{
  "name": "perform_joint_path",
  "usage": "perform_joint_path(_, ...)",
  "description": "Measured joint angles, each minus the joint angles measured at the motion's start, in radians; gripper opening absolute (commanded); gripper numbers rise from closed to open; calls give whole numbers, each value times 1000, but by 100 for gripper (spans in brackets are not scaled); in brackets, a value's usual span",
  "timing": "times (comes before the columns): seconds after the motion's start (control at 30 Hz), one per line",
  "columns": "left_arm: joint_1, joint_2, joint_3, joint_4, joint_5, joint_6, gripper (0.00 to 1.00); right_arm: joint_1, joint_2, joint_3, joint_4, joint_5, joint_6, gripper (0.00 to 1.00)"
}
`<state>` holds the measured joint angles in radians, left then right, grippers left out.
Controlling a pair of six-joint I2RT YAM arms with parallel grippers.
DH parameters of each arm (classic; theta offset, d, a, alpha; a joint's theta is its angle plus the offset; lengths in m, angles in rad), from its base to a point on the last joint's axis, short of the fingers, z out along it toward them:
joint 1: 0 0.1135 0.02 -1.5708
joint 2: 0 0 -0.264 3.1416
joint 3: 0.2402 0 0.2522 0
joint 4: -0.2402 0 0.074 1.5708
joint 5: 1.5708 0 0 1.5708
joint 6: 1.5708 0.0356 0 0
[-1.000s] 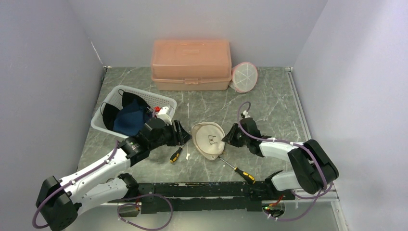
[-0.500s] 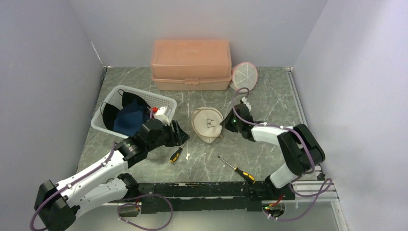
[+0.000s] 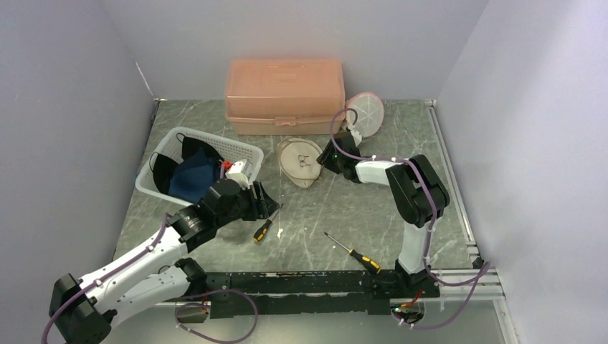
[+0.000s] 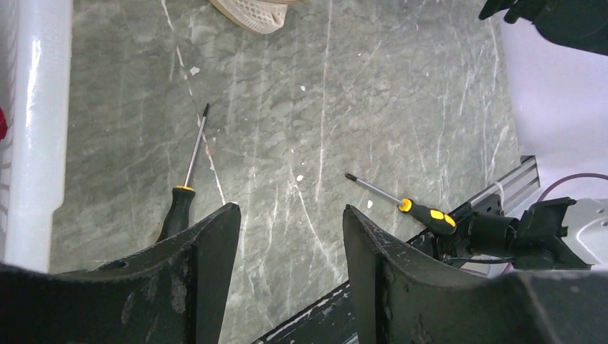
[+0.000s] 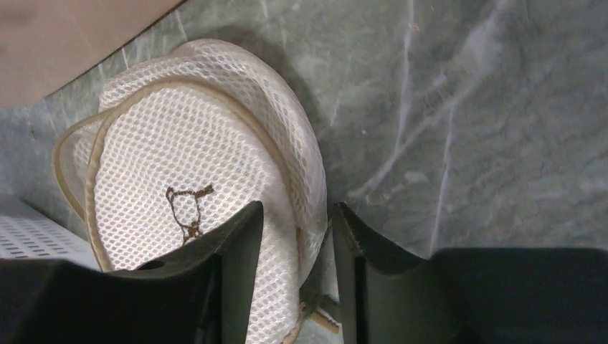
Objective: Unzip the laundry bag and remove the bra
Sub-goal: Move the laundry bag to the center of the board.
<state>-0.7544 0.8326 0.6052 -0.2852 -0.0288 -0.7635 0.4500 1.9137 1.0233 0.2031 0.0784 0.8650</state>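
The laundry bag [image 3: 301, 161] is a cream mesh dome with a small brown stitched figure, lying on the marble table just in front of the pink box. In the right wrist view the laundry bag [image 5: 193, 186] fills the left half. My right gripper [image 3: 326, 159] sits at its right edge. The right gripper [image 5: 295, 208] has its jaws parted, with the bag's rim lying loosely between them. No bra shows; the mesh hides whatever is inside. My left gripper [image 3: 265, 201] hangs open and empty over bare table, well left of and nearer than the bag; the left gripper [image 4: 290, 208] holds nothing.
A pink lidded box [image 3: 285, 95] stands at the back, with a round pink-rimmed mesh disc [image 3: 364, 113] leaning beside it. The white basket [image 3: 172, 140] of dark clothes is at the left. One screwdriver [image 3: 263, 229] lies by my left gripper, and another screwdriver [image 3: 353, 252] lies near the front rail.
My right arm has dragged the bag away from the table's middle to the pink box, and its jaws have widened on the rim. The left arm drew back slightly.
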Motion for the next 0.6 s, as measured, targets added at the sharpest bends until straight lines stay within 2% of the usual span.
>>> perform_joint_path(0.07, 0, 0, 0, -8, -4, 0, 60, 0, 0, 14, 0, 6, -14, 67)
perform_joint_path(0.13, 0, 0, 0, -12, -5, 0, 61, 0, -12, 16, -8, 18, -37, 72)
perform_joint_path(0.3, 0, 11, 0, -11, -5, 4, 62, 0, -129, -8, -64, 48, -84, 74)
perform_joint_path(0.4, 0, 28, 0, -13, -7, 12, 62, -3, -271, -42, -78, 87, -117, 73)
perform_joint_path(0.6, 0, 17, 11, -45, -33, 28, 71, -78, -531, -147, -11, 227, -109, 77)
